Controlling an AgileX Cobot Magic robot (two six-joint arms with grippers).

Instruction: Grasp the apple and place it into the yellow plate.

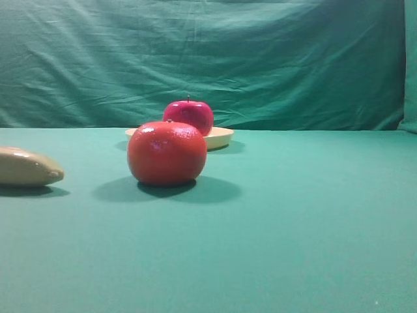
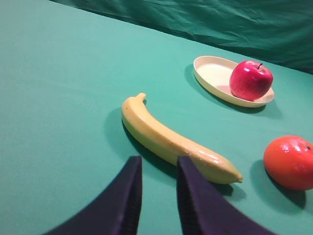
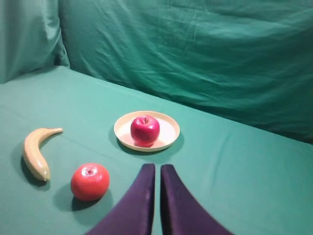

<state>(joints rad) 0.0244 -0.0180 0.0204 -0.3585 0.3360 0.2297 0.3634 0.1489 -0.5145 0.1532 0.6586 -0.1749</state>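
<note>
I see the apple (image 3: 145, 129) sitting upright inside the yellow plate (image 3: 168, 136), stem up, near the plate's middle in my right wrist view. From the left wrist camera it sits toward the plate's right end, touching the plate's floor. The plate rests on the green-covered counter (image 1: 313, 222) close to the draped green backdrop (image 1: 260, 59).

My right gripper (image 3: 156, 169) hangs above the counter on the near side of the plate, well apart from the apple, its two dark jaws pressed nearly together with only a thin slit between them and nothing held. My left gripper (image 2: 157, 164) hovers on the near side of the banana (image 2: 171, 142), jaws parted by a narrow gap, empty.

The banana lies on the counter left of the plate. The orange-red round fruit (image 1: 167, 152) stands in front of the plate, apart from it, and partly hides the apple in the high view.
</note>
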